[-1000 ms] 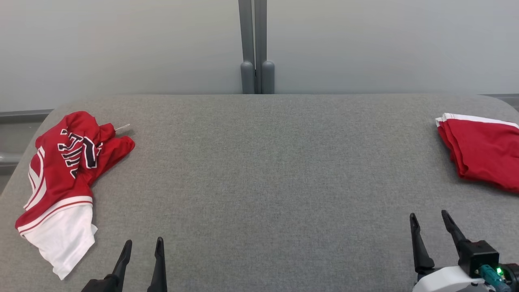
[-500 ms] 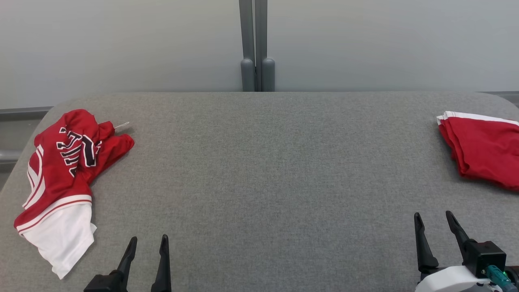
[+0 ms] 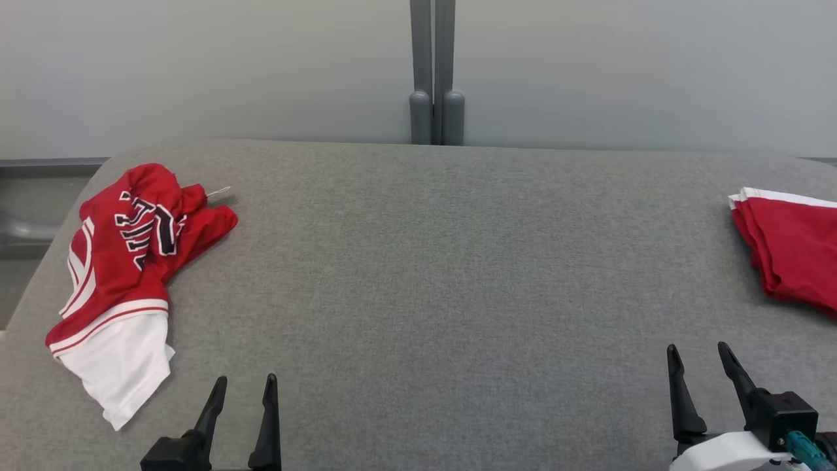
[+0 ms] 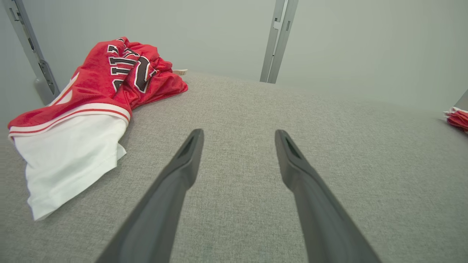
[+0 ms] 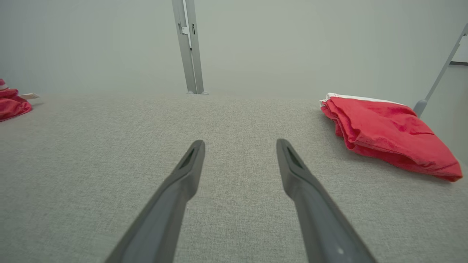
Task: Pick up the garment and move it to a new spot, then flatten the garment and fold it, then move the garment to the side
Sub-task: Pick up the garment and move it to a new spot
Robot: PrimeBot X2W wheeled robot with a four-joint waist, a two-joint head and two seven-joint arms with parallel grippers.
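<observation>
Wall [image 3: 196,65]: pale, plain, seen behind everything. Counter [image 3: 418,275]: grey woven cover, rounded far corners, broad middle bare. Garment [image 3: 124,261]: red jersey with dark white-edged lettering and a white lower part, found crumpled at the counter's left end, near the edge; red bunched toward the far side, white spread toward the near side. It is lying loose on the counter, untouched. Folded cloth [image 3: 794,255]: red with a white trim along its far edge, laid at the counter's right end and cut by the head view's border. Post [image 3: 437,72]: grey, upright, double, set against the wall behind the counter's middle. Left fingers [image 3: 267,415]: noted at the near edge, just right of the garment's white part and apart from it, spread wide, nothing between them. Right fingers [image 3: 678,392]: noted at the near right, short of the folded cloth, likewise spread wide and empty. Tag [image 3: 219,191]: small, white, sticking out at the garment's far end.
</observation>
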